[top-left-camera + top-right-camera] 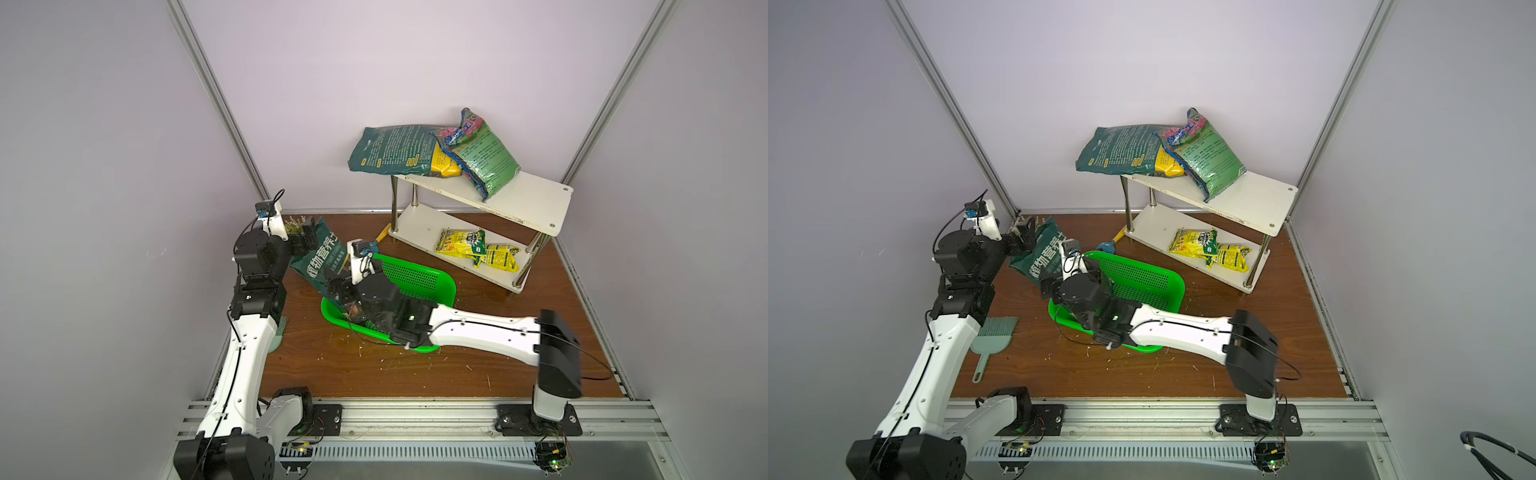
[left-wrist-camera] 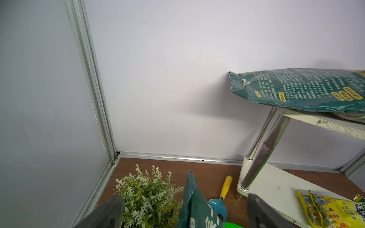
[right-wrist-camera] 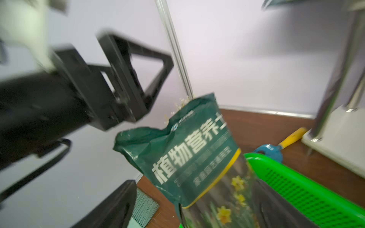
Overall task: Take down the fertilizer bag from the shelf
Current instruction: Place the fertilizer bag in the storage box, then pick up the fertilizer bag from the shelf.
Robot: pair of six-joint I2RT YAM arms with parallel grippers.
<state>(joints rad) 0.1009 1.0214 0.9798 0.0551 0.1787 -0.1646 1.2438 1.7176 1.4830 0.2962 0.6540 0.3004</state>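
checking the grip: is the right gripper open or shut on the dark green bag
Open: the right gripper has its fingers wide apart, with a gap beside the dark green bag.

"植物营养土" on dk green bag (image 3: pixel 187 158), white chars

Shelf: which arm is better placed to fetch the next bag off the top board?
Right, probably: the shelf stands on that arm's side, and the right gripper is open, nearer it than the left gripper by the plant.
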